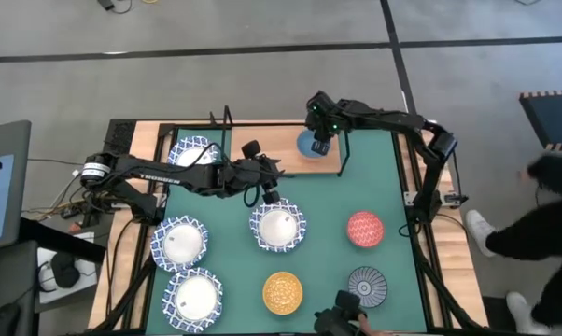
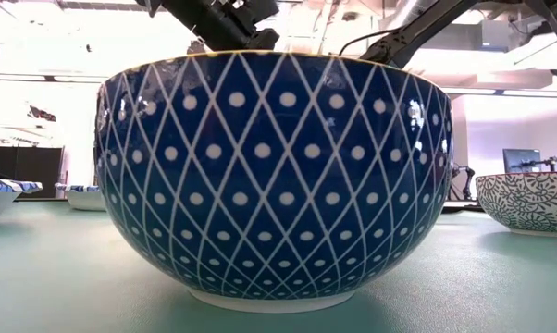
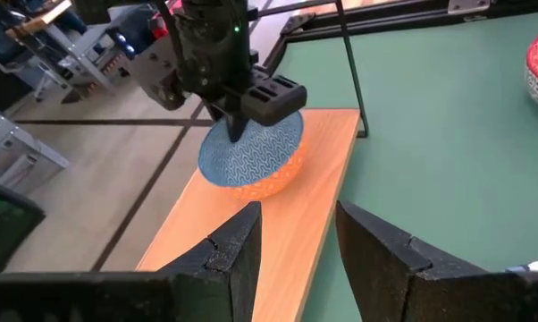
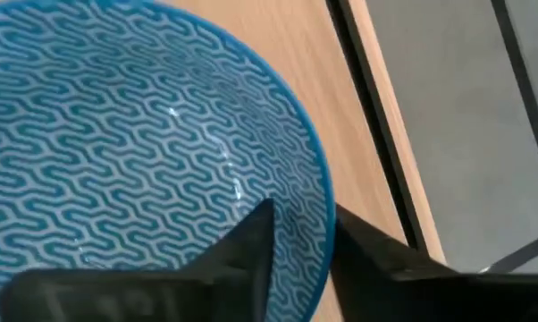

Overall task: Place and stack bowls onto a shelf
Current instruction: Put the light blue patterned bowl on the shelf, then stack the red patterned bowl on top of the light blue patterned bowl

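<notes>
The shelf (image 1: 253,154) stands at the table's far side. The light blue bowl (image 1: 309,145) rests by its base on the shelf's right end, and a white lattice-rimmed bowl (image 1: 189,154) sits on the mat beside its left end. My right gripper (image 4: 305,224) points steeply down over the light blue bowl (image 4: 144,143), open, one finger inside the rim and one outside. My left gripper (image 3: 298,241) hovers open above the mat, just beyond another white bowl (image 1: 278,227), holding nothing. My right gripper comes from above with its fingers astride the light blue bowl's rim (image 4: 327,201), on the side nearest the shelf's right end. A gap shows between the fingers; whether either one touches the rim I cannot tell. The bowl sits upright on the board.
On the green mat (image 1: 374,168) stand two more white bowls (image 1: 180,241) (image 1: 196,297), a red bowl (image 1: 364,229), an orange-yellow bowl (image 1: 283,291) that fills the low view, and a dark grey bowl (image 1: 367,285). A person (image 1: 552,205) is beyond the table's right edge.
</notes>
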{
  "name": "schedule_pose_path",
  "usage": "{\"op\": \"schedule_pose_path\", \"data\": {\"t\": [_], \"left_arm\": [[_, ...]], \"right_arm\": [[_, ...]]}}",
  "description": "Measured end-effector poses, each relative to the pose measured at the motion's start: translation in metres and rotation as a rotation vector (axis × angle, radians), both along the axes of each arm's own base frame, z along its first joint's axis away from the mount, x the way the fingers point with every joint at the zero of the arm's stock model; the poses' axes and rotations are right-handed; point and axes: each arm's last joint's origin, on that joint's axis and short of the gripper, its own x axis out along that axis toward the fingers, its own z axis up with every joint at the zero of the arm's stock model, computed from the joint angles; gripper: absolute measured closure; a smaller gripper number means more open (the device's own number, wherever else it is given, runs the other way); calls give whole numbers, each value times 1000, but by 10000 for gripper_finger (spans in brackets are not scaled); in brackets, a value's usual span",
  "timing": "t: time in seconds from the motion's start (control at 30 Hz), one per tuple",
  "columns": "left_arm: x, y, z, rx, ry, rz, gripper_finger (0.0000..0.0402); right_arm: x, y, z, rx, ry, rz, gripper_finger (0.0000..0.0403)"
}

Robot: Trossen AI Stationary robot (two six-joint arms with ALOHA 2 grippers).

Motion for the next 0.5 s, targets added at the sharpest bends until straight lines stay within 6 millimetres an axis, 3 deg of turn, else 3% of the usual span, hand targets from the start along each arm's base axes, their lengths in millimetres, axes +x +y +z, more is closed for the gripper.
{"op": "schedule_pose_path", "data": {"t": [0.13, 0.27, 0.5], "left_arm": [[0, 0, 0, -2, 1, 1, 268], [-1, 0, -2, -1, 24, 2, 268], [-3, 1, -5, -2, 58, 3, 268]], "right_arm": [[0, 0, 3, -7, -21, -18, 215], [-4, 2, 15, -26, -52, -48, 189], [-16, 21, 66, -102, -188, -54, 186]]}}
